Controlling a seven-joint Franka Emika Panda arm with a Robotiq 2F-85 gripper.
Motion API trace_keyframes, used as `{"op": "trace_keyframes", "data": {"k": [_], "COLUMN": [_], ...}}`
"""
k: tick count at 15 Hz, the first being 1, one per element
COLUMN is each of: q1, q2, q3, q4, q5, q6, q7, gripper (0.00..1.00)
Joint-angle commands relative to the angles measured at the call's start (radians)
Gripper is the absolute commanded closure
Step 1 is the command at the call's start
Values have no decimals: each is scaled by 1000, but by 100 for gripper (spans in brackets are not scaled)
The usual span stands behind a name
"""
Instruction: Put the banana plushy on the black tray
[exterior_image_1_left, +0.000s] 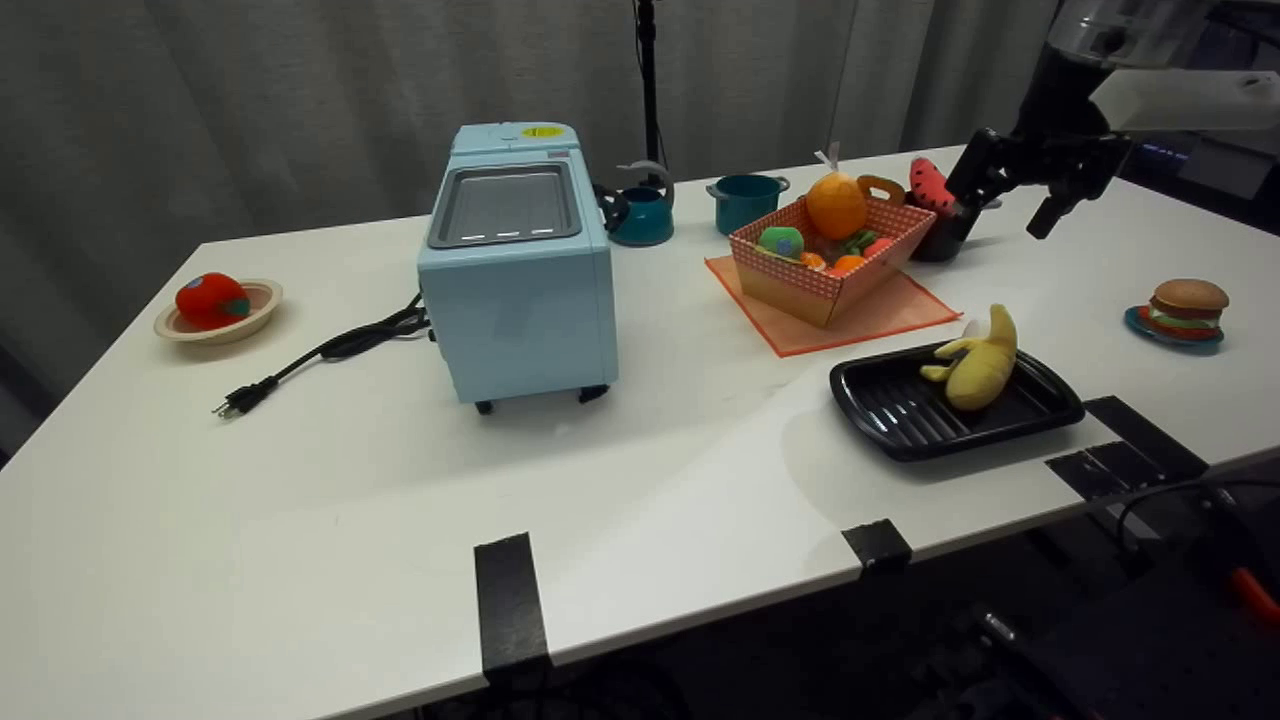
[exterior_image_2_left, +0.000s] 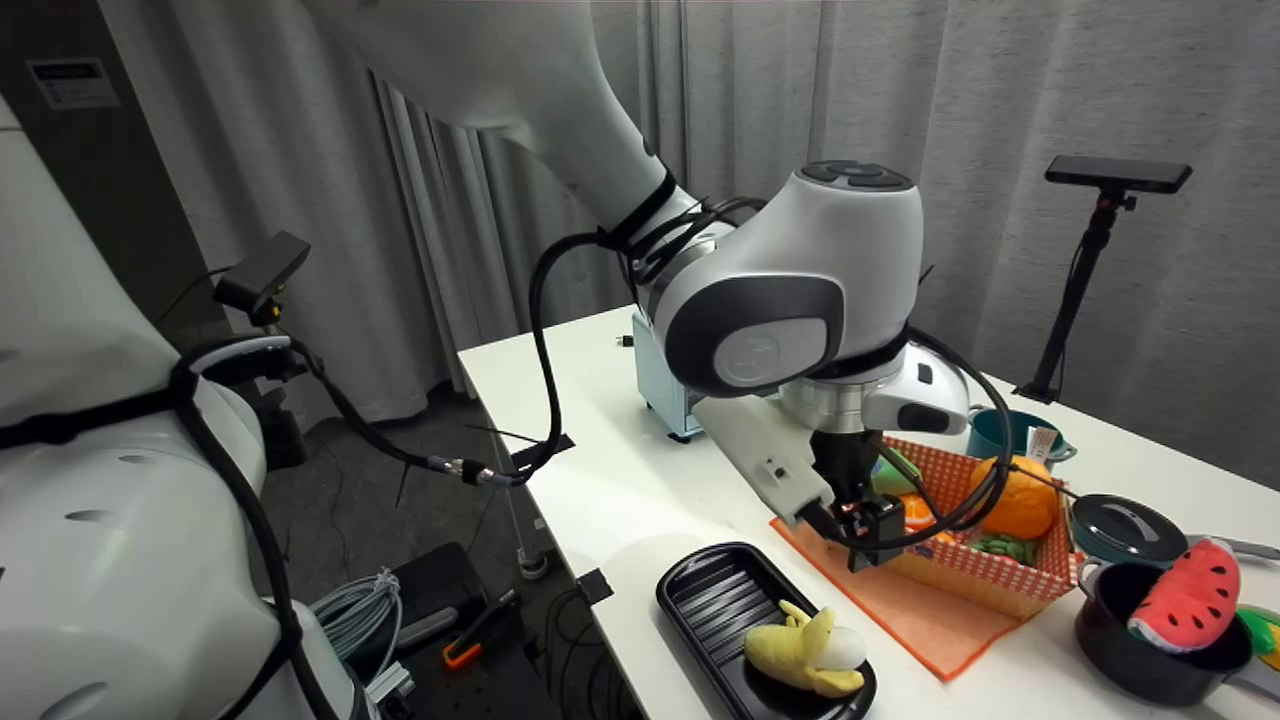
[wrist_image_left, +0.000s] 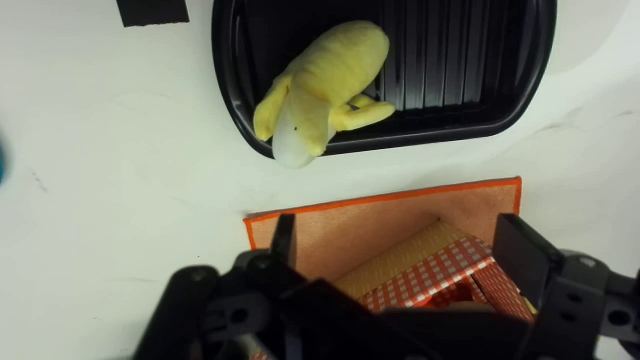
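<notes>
The banana plushy (exterior_image_1_left: 982, 372) is pale yellow with peeled flaps and a white tip. It lies on the black tray (exterior_image_1_left: 893, 408), at one end, in both exterior views (exterior_image_2_left: 788, 652). In the wrist view the plushy (wrist_image_left: 345, 62) covers part of the tray (wrist_image_left: 450, 55), and its white tip overlaps the rim. My gripper (wrist_image_left: 395, 235) is open, with nothing between its fingers. It is above the basket and orange cloth, apart from the plushy and tray. In the exterior views the gripper (exterior_image_1_left: 1000, 205) hangs above the table, beside the basket (exterior_image_2_left: 872, 540).
A checkered basket (exterior_image_1_left: 785, 290) of toy fruits stands on an orange cloth (exterior_image_1_left: 890, 318) below my gripper. A black pot (exterior_image_2_left: 1150, 640) holds a watermelon toy. A toy burger (exterior_image_1_left: 1185, 310), a light-blue appliance (exterior_image_1_left: 525, 320) and a bowl (exterior_image_1_left: 255, 315) with a red toy are also on the table.
</notes>
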Motion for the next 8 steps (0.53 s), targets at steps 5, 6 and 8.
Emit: {"op": "trace_keyframes", "data": {"k": [5,6,8], "q1": [28,29,30], "q2": [-104,-110,-119], "q3": [-39,-40,-43], "q4": [-53,-56,-58], "q5": [34,34,36], "q6": [-12,-7,-9], "q7": [-49,-46,-41], "gripper": [0,0,0]}}
